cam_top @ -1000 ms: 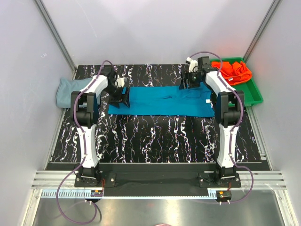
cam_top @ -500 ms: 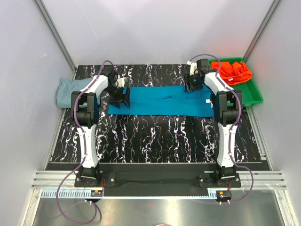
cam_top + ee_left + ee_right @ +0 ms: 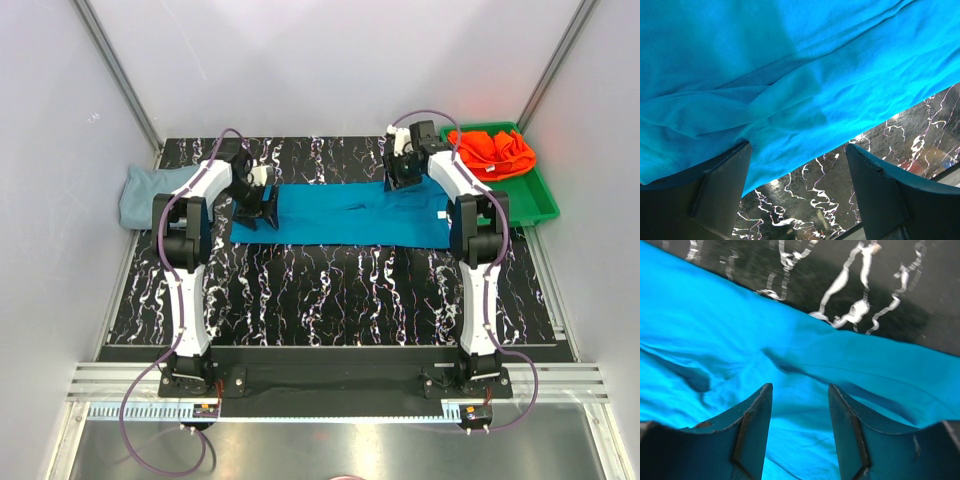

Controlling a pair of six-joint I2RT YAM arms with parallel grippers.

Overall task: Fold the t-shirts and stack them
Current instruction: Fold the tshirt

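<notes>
The teal-blue t-shirt (image 3: 345, 215) lies as a long flat strip across the mat, its white tag (image 3: 441, 215) near the right end. My left gripper (image 3: 262, 200) is open at the strip's left end; in the left wrist view (image 3: 797, 185) the shirt (image 3: 790, 75) edge lies against the left finger (image 3: 722, 185). My right gripper (image 3: 400, 172) is open over the shirt's far edge; in the right wrist view (image 3: 800, 390) teal cloth (image 3: 740, 340) lies under both fingers. The pale grey-blue shirt (image 3: 145, 190) lies bunched at the far left. The orange-red shirt (image 3: 495, 150) lies in the tray.
The green plastic tray (image 3: 535, 200) stands at the back right, overlapping the mat's edge. The black marbled mat (image 3: 330, 300) covers the table. Grey walls close in on both sides and the back.
My right gripper has shifted a little left along the far edge of the teal shirt. My left gripper has barely moved. The shirt lies as before.
</notes>
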